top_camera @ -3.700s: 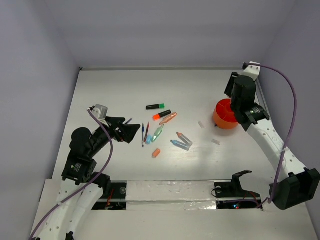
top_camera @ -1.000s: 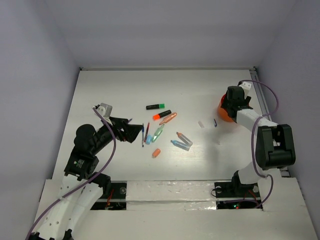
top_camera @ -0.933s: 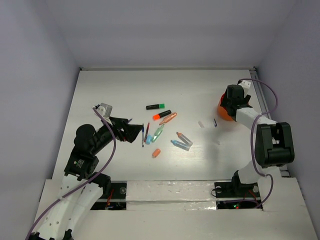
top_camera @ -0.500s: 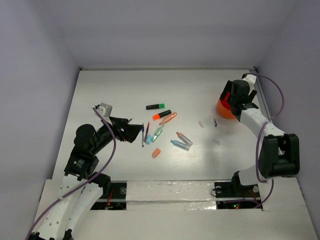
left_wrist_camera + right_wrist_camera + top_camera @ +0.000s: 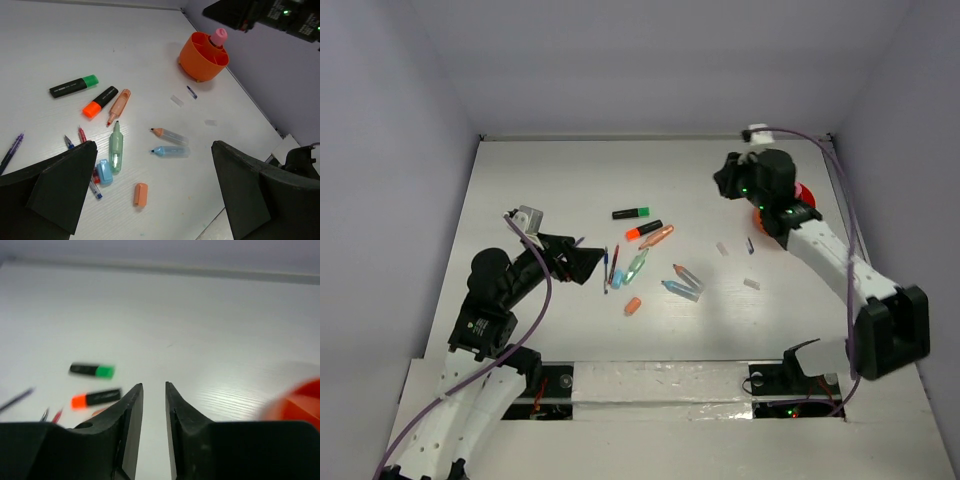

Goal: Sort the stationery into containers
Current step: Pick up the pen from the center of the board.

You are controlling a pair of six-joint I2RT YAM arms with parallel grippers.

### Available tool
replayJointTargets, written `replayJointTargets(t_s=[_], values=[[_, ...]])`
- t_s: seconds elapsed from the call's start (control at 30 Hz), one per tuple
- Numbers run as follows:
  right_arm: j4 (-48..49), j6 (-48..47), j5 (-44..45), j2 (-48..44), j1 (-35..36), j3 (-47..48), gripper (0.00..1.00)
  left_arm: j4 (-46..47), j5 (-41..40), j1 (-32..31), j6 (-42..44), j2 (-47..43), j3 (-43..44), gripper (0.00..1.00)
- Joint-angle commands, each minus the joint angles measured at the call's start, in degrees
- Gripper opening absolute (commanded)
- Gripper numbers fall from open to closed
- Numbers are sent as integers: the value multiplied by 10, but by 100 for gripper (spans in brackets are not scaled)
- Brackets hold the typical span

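Note:
The stationery lies in a loose cluster mid-table: a black-green highlighter [image 5: 632,212] [image 5: 74,86] [image 5: 92,371], a black-orange one [image 5: 643,229] [image 5: 100,101] [image 5: 96,398], an orange pen [image 5: 119,106], a green marker [image 5: 116,147], two clear markers [image 5: 684,282] [image 5: 170,135], thin red and blue pens [image 5: 611,265], and caps. The orange cup [image 5: 204,52] [image 5: 803,195] holds a pink marker [image 5: 218,36]. My left gripper [image 5: 577,262] [image 5: 160,200] is wide open and empty, left of the cluster. My right gripper [image 5: 720,182] [image 5: 154,385] hovers left of the cup, its jaws narrowly apart and empty.
Small pale bits [image 5: 723,247] [image 5: 751,283] and a short dark piece [image 5: 749,245] lie between the cluster and the cup. A purple pen [image 5: 12,150] lies at the left. Grey walls enclose the table on three sides.
My right arm has moved away from the cup and swung left toward the table's middle. My left arm and the stationery cluster have not moved.

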Motion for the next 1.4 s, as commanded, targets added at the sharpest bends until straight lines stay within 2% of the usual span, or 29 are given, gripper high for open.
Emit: replayJointTargets(t_s=[0.0,0.17,0.27,0.3,0.4,0.53,0.87,1.2,1.37], values=[[-8,-67,-124,93,66,69,28,25,3,4,-2,2,1,99],[-79,-75,-133,236,97,178,34,23,-4,4,-3,0,0,99],[-131,-58,-134,313,117,262,48,23,-3,11,-2,3,0,99],[-136,-52,-130,327,123,288,59,23,-1,11,-2,5,0,99],[-146,-15,-119,379,147,315,72,22,0,11,-2,5,1,99],[-130,28,-106,424,172,334,82,23,0,16,-2,3,0,99],[-114,112,-80,511,193,381,83,22,2,16,-2,-2,0,99],[-133,137,-28,571,199,419,88,20,-1,11,-1,-7,1,99],[-165,127,5,615,199,486,88,20,-2,11,-1,-8,2,99]])
